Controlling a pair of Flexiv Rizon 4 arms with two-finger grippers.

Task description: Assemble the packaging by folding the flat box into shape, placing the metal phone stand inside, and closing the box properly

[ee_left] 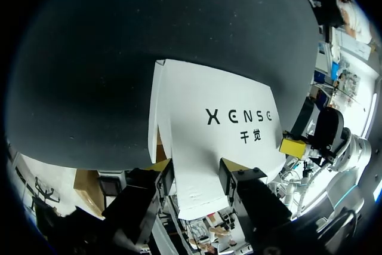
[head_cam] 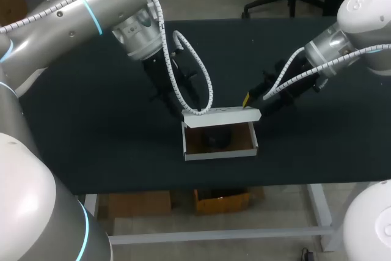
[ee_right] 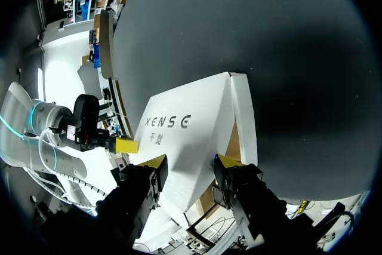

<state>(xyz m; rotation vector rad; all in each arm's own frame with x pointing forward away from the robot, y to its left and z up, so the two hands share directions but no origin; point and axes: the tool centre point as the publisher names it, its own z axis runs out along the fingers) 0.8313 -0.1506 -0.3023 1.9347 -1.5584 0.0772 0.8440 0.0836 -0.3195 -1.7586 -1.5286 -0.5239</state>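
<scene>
From the head view you see the box [head_cam: 220, 150], a shallow rectangular tray of smooth white card with a raw brown inside, sitting on the matte black table [head_cam: 91, 139]. A dark object [head_cam: 215, 139] lies inside the box, too dim to tell its shape or material. The lid [head_cam: 220, 114] is a flat white panel raised along the box's rear edge. Your left gripper [head_cam: 176, 97] is just behind the box's rear left corner, and your right gripper [head_cam: 247, 100] has a yellow tip at the lid's rear right corner. In the left wrist view, your left gripper [ee_left: 196, 174] has its fingers spread with the lid [ee_left: 221, 106] lying across the gap ahead of them. They clamp nothing that you can see. The lid carries two lines of black lettering, and a sliver of brown card shows at its edge. In the right wrist view, your right gripper [ee_right: 188, 168] is likewise released, fingers apart. The same printed lid [ee_right: 191, 111] is ahead of them and a white side flap [ee_right: 243, 117] is folded beside it.
</scene>
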